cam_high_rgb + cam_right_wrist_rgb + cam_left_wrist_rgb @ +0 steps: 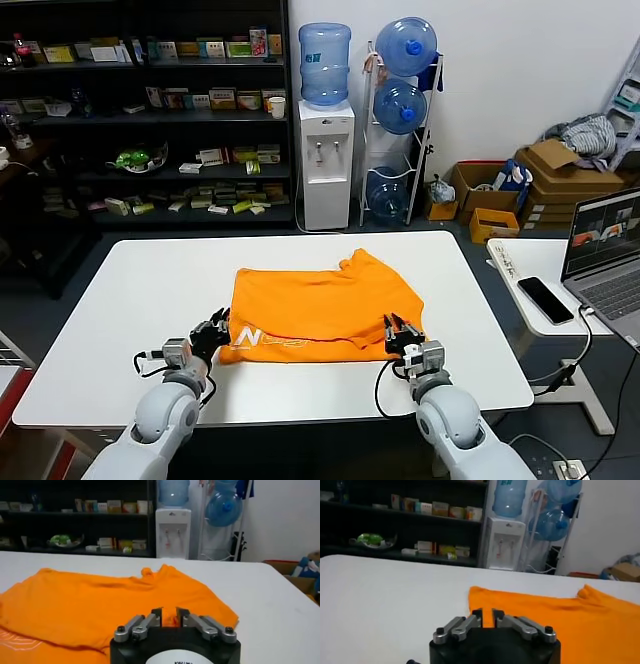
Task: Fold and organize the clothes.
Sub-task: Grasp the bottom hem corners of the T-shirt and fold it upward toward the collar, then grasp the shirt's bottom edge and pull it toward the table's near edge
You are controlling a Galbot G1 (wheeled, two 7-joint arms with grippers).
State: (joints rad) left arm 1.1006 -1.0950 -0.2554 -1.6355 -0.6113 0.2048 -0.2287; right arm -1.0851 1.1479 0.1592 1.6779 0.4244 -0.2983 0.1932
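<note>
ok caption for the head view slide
Both end effectors, left and right, at the near corners of a partly folded orange T-shirt.

White letter "N" legible on orange T-shirt point(315, 310); remaining lettering unreadable
</note>
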